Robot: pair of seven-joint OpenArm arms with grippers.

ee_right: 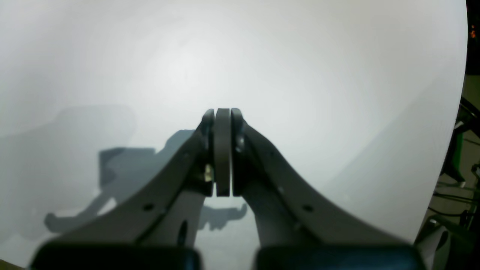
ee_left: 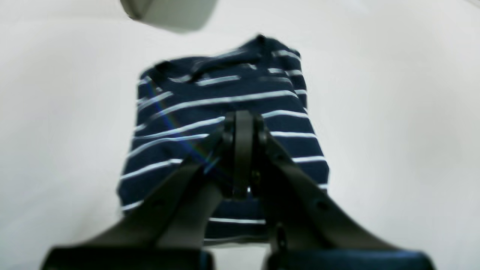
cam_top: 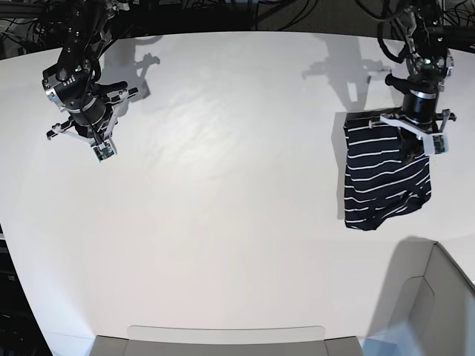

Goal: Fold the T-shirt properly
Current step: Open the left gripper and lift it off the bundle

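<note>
left pincer (ee_left: 243,150) closed over t-shirt (ee_left: 225,123), right pincer (ee_right: 222,150) closed

1. Bright, even light washes the white worktop (cam_top: 223,185) nearly featureless in all three views.
2. Both wrist views are soft; the T-shirt (ee_left: 225,123) stripes smear, and a faint rainbow flare crosses them.
3. The right end effector (ee_right: 223,112) casts grey shadows to its left.
4. Base-view edges bow.
</note>
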